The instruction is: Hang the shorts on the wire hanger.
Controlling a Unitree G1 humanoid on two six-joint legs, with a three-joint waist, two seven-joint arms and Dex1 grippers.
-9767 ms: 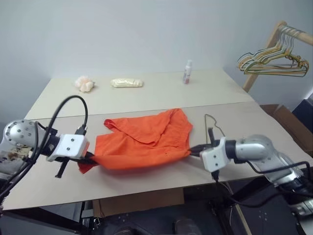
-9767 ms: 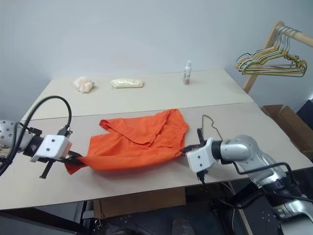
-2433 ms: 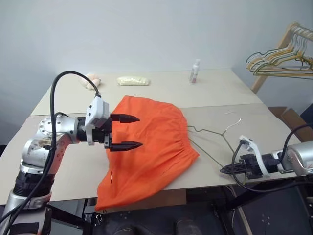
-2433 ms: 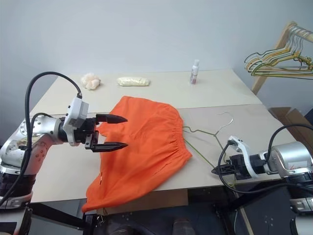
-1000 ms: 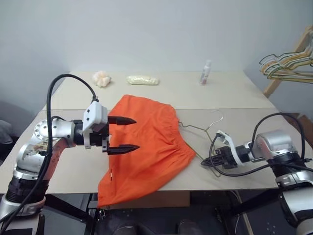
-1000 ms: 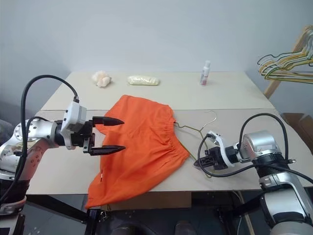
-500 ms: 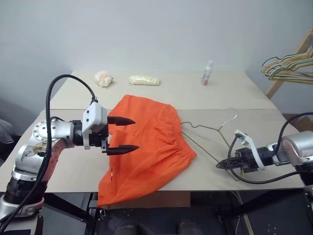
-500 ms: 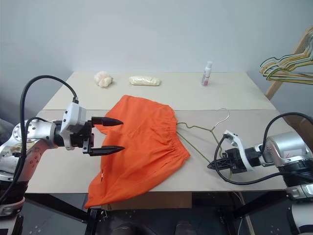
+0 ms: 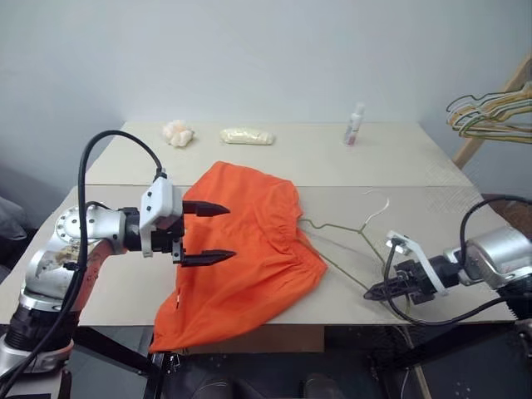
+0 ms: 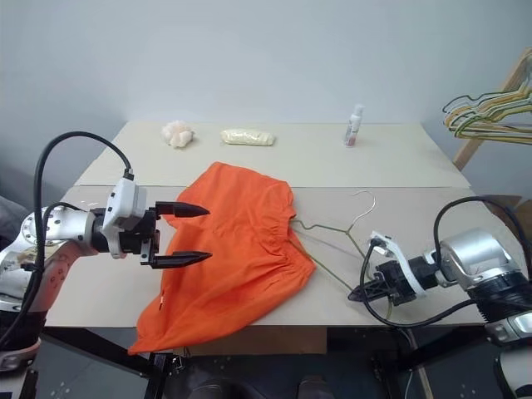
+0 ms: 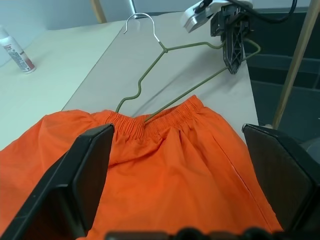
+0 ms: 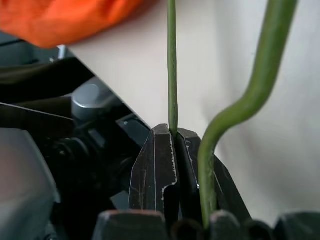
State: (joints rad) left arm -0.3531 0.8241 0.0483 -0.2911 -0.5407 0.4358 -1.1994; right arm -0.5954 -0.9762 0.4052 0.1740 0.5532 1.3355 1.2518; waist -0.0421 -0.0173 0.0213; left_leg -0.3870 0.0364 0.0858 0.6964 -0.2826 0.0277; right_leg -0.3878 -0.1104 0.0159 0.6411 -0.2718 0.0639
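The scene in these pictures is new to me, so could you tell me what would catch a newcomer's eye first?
The bright orange shorts dominate, spread mid-table with one end drooping over the near edge. The left gripper hangs wide open above their left side, holding nothing. At the right, the right gripper is shut on a corner of the wire hanger, whose far end reaches the elastic waistband.
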